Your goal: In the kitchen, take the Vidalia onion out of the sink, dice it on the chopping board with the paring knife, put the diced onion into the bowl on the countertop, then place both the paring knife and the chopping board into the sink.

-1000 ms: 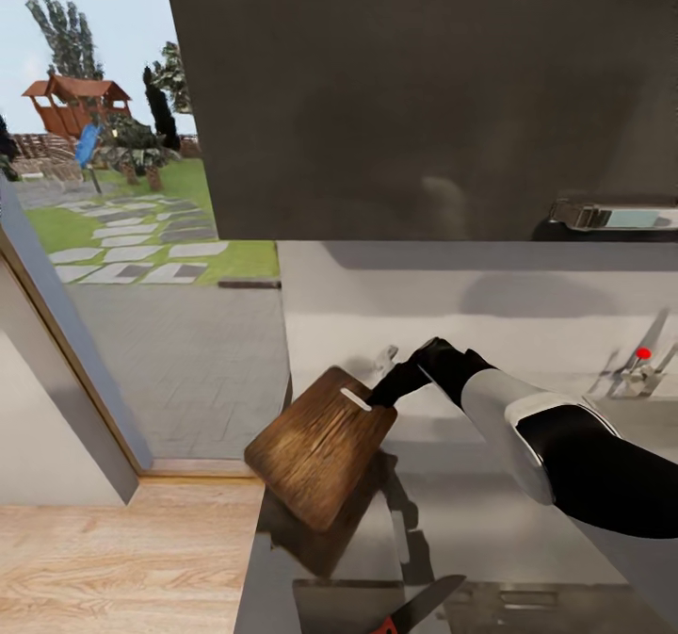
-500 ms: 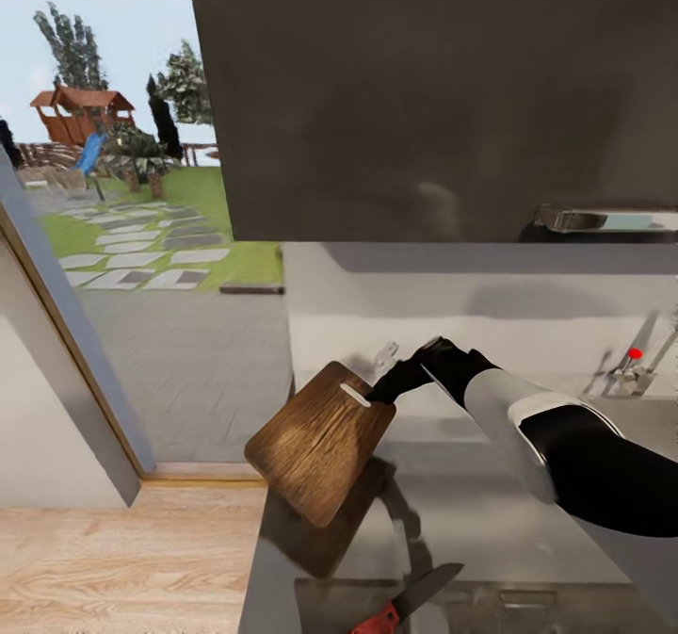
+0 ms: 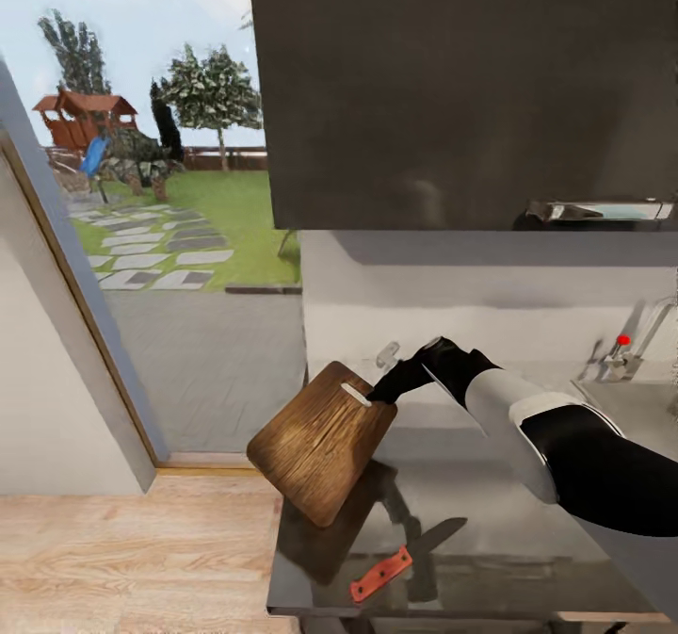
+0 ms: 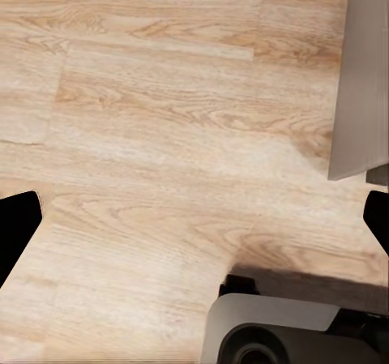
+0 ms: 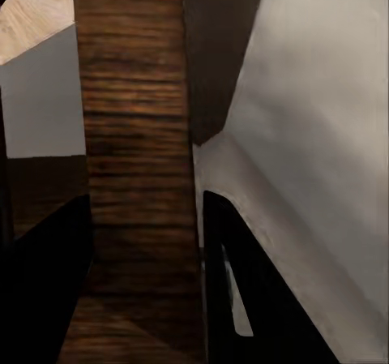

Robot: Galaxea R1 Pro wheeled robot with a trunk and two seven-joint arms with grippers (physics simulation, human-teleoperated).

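Wooden board: you have the chopping board (image 3: pixel 320 442) lifted off the countertop (image 3: pixel 490 521), tilted, pinched at one corner by your right gripper (image 3: pixel 384 391).
Right claw: clenched on the board's edge; in the right wrist view the brown grain (image 5: pixel 134 177) runs between the two dark fingers (image 5: pixel 235 291).
Left claw: its fingertips (image 4: pixel 18 226) sit wide apart over the light wood floor (image 4: pixel 162 137), so it is released and carries nothing.
Paring knife: it lies on the countertop near the front edge (image 3: pixel 403 559), orange-red handle toward you, well apart from the tap.
Sink: its tap (image 3: pixel 621 351) stands off to your right.
Progress: late stage, by my reading; neither tool is in the sink yet. Onion and bowl: I cannot tell.
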